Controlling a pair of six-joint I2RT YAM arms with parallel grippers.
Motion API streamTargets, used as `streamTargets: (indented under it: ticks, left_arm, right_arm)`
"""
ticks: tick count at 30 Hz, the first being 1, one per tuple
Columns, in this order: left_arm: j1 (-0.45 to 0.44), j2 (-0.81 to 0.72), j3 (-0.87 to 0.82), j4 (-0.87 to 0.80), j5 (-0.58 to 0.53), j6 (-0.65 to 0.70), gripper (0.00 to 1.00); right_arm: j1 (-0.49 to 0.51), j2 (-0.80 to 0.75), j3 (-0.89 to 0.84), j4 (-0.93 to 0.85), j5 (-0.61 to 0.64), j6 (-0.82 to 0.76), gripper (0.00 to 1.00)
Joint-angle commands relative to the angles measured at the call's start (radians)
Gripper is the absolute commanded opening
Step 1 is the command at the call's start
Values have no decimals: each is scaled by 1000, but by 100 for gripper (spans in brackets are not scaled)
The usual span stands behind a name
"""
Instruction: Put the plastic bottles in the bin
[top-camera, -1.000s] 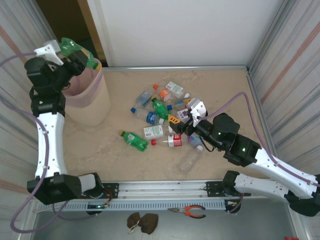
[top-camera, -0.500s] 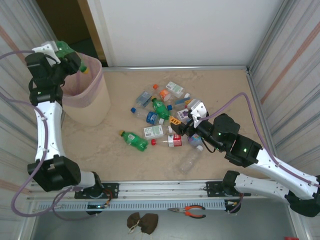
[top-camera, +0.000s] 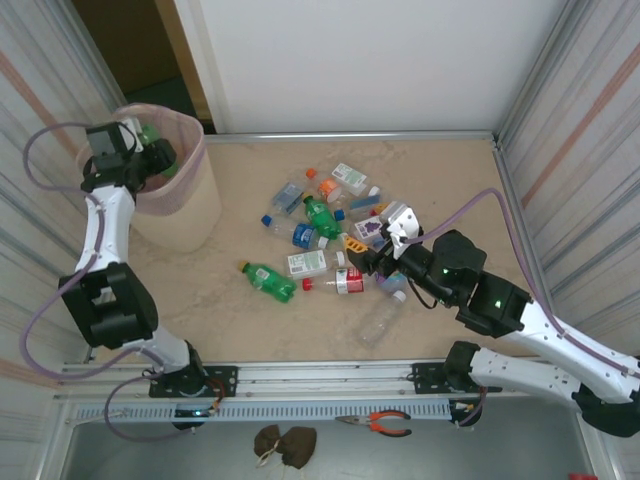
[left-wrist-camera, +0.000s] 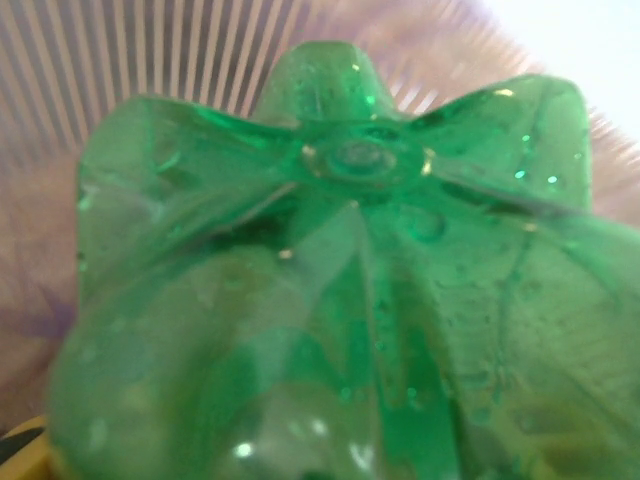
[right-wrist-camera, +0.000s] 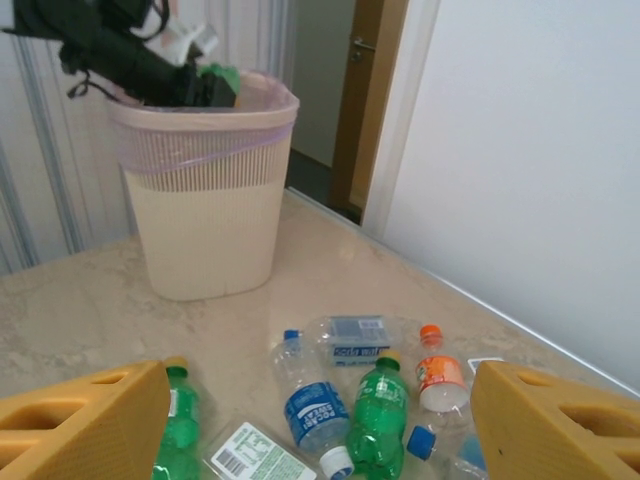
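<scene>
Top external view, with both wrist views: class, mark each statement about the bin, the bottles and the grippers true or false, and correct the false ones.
1. The left gripper holds a green bottle at the mouth of the bin. True.
2. The bin lies on its side. False: it stands upright.
3. The right gripper is open, holding nothing, above the loose bottles. True.
4. Every bottle is in the bin. False: many lie on the table.
5. Pliers lie among the bottles. False: the pliers lie on the near ledge by the arm bases.
</scene>
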Motion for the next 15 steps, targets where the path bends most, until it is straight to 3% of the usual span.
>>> streamTargets:
  ticks: [1,15]
  left_arm:
    - [6,35,47,-72,69,-13,56]
    - [11,12,47,-98,91,-70,73]
  right_arm:
    - [-8,-19,-12,-9,24,27,78]
    - [-17,-3,0,-27,35,41,79]
